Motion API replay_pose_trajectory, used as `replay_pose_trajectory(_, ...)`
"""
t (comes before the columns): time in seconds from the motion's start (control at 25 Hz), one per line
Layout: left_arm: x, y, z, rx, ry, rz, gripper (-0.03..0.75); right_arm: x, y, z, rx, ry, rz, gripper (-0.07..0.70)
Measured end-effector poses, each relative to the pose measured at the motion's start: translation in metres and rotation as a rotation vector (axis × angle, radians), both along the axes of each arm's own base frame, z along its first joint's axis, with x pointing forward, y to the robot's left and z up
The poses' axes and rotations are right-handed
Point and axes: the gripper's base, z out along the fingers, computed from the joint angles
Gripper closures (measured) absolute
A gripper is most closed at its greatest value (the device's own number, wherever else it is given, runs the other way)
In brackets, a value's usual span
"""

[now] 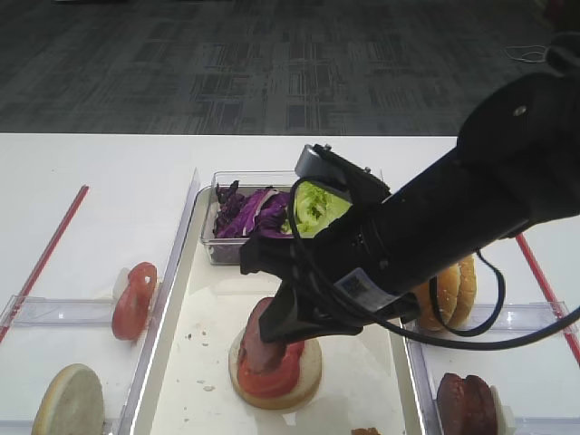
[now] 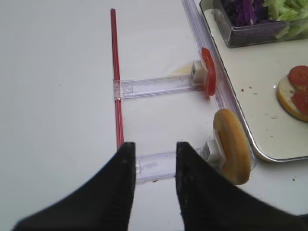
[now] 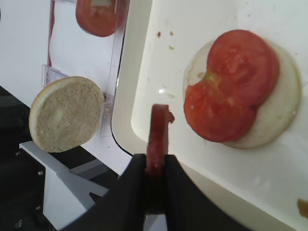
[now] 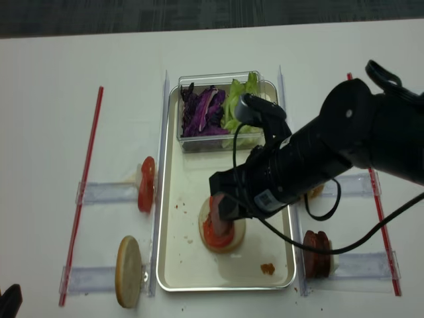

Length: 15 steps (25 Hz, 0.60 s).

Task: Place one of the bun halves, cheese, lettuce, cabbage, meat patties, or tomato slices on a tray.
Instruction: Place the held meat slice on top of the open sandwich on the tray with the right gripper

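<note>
The right gripper (image 3: 156,163) is seen at the lower centre of the right wrist view, its jaws closed tightly on a meat patty (image 3: 158,137) held on edge; in the high view the same patty (image 1: 265,337) is positioned low in the middle of the frame, directly over a bun half (image 1: 304,372) lying cut face up on the tray (image 1: 181,362). Two overlapping tomato slices (image 3: 231,91) are laid on that bun half, toward the right of the wrist view. A clear tub (image 1: 222,249) at the top end of the tray holds purple cabbage (image 1: 249,213) on the left and green lettuce (image 1: 317,207) on the right. Left of the tray, a further tomato slice (image 1: 134,299) and a second bun half (image 1: 68,401) are stood on edge in clear holders (image 1: 54,311); at the right, more bun halves (image 1: 458,290) and meat patties (image 1: 467,403) are stood likewise. The left gripper (image 2: 154,166) is shown at the bottom of its own view, above the white table (image 2: 57,96), with its jaws parted and nothing between them.
</note>
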Motion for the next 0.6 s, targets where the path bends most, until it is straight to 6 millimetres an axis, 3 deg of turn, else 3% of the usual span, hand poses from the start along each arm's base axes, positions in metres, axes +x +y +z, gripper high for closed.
replay_pose_trajectory(0.4,0.000,0.000,0.000,0.000,0.000,0.000,0.519,0.013,0.014,-0.031,0.065,0.010,0.011,0.518)
replay_pose_trajectory(0.6,0.000,0.000,0.000,0.000,0.000,0.000,0.519,0.029,0.002,-0.038,0.087,0.028,-0.037,0.518)
